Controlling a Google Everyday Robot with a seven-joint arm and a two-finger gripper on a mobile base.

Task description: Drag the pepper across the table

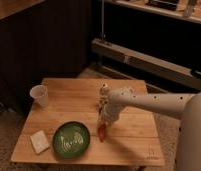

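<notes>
The small red-orange pepper (101,132) lies on the light wooden table (129,135), just right of the green plate (71,141). My gripper (102,121) reaches down from the white arm (154,102) that comes in from the right, and its tip is right at the pepper's upper end. The gripper's body hides the fingers.
A white cup (40,95) stands at the table's far left corner. A pale sponge-like block (40,141) lies near the front left edge. Dark cabinets and a low shelf stand behind the table.
</notes>
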